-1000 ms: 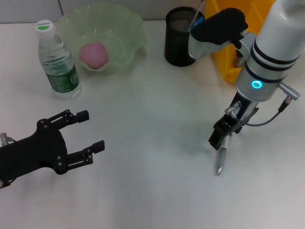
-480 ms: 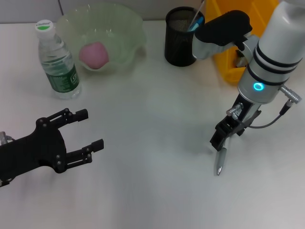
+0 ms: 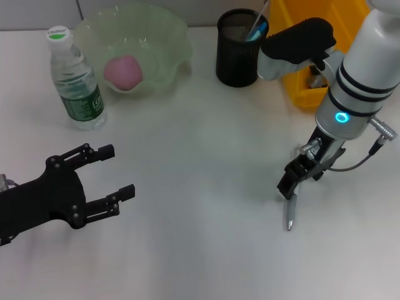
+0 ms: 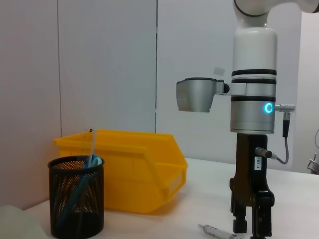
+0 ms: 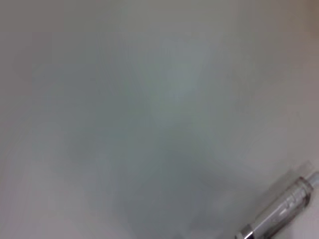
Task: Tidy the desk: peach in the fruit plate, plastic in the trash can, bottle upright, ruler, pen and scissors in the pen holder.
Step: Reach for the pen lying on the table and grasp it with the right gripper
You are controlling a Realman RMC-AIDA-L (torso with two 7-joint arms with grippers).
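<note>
One pen (image 3: 289, 214) is lying on the table (image 3: 200, 187), right gripper (image 3: 289, 189) standing over it, jaws unreadable; left gripper (image 3: 119, 172) is idling near left, jaws spread.

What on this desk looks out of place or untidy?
Only the pen stands out: it lies loose on the table, under the right pincer, not in the pen holder. The bottle stands upright and the peach sits in the fruit plate.
</note>
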